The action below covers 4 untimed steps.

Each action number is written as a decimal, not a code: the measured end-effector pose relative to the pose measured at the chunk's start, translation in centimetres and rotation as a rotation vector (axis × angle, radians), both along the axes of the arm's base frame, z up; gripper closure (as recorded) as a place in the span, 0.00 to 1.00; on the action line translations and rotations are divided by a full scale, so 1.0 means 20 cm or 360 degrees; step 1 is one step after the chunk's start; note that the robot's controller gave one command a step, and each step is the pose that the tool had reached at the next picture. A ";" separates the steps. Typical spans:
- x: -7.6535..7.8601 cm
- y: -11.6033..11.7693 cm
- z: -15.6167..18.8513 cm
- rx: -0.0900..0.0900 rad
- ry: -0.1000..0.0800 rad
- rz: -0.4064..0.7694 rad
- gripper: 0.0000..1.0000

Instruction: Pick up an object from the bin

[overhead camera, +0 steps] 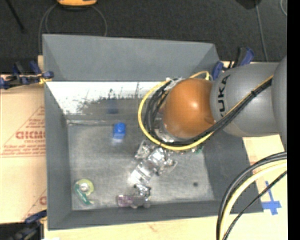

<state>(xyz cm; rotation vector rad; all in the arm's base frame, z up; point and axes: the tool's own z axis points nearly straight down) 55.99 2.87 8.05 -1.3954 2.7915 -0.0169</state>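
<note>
My gripper (150,162) reaches down and to the left from under the orange cover, into the middle of the bin floor. Its lower end is close above a small purplish, partly see-through thing (128,200) that lies by the bin's near wall. A small blue block (119,130) sits on the floor to the upper left of the gripper, apart from it. A green and white ring-shaped thing (83,188) lies in the near left corner.
The arm with its orange cover and yellow and black cables hangs over the bin's far right part and hides the floor there. A small dark speck lies on the floor at the right.
</note>
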 end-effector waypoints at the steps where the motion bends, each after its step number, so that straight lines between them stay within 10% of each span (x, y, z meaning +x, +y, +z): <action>1: 0.01 0.00 0.25 0.0001 0.0027 -0.0007 1.00; 4: 0.01 -0.01 0.32 0.0003 0.0030 -0.0031 1.00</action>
